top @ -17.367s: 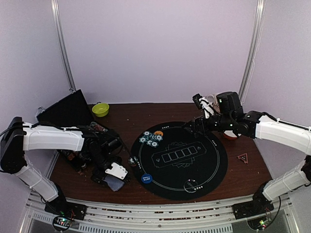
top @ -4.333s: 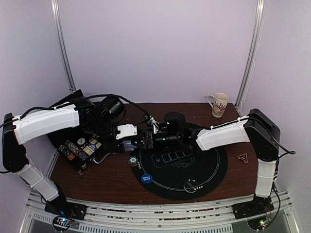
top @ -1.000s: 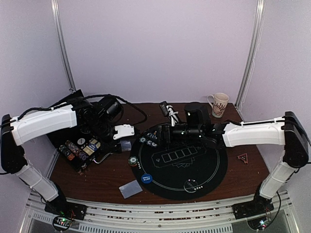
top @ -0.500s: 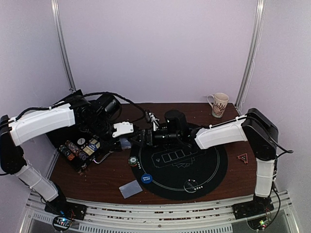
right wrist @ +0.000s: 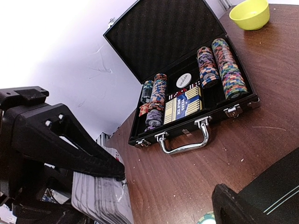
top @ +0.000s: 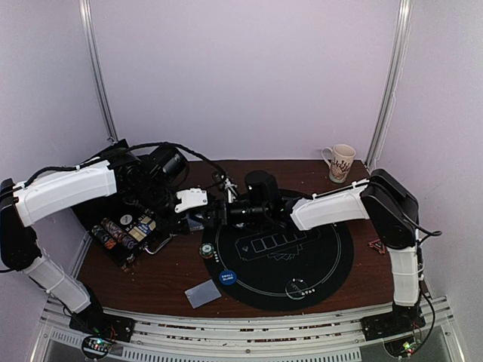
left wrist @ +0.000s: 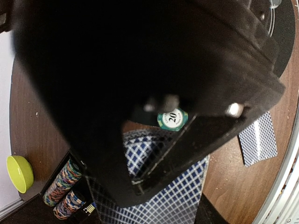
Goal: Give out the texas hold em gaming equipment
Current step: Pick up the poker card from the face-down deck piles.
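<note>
Overhead, both arms meet at the left rim of the round black mat (top: 324, 264), too tangled to read. The left wrist view settles it: the left gripper (top: 194, 214) is clamped on a deck of blue-checked cards (left wrist: 159, 196), with a teal chip (left wrist: 172, 119) at the mat's left edge and a single card (left wrist: 258, 139) off its near-left side. The right wrist view shows the right gripper (top: 219, 213) with fingers wide apart beside that deck, seemingly holding nothing, and the open case (right wrist: 187, 70) of chips left of the mat.
</note>
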`<action>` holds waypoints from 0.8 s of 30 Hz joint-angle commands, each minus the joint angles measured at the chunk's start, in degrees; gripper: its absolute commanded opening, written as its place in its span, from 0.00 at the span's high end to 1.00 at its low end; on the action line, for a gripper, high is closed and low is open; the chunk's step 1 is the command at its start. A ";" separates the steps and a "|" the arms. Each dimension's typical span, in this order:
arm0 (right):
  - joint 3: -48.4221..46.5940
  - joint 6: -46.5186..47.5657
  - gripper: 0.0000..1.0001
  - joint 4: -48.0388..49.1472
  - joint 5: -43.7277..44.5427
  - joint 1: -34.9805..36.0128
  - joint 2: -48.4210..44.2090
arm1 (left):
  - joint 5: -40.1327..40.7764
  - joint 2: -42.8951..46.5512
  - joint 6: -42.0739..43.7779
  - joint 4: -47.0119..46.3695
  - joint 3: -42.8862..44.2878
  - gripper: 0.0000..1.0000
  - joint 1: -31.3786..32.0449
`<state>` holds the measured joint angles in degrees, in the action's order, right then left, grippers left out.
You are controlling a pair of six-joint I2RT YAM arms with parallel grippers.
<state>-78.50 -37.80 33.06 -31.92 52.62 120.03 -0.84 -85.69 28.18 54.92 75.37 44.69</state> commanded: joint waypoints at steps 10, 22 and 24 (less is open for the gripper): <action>0.71 7.75 0.29 -10.80 6.51 -0.52 -5.50 | -0.30 0.84 0.78 -1.41 -0.05 0.53 0.19; 0.39 9.36 0.70 -14.47 4.16 0.27 -8.35 | -0.55 0.97 0.65 -1.43 -0.14 0.53 0.14; 0.01 9.62 0.78 -15.34 4.13 0.36 -8.76 | -0.56 0.88 0.59 -1.47 -0.14 0.53 0.29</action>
<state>-78.32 -29.26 20.64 -28.56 53.23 113.34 -0.25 -85.71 28.38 53.95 75.33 44.69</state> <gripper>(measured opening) 0.281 0.475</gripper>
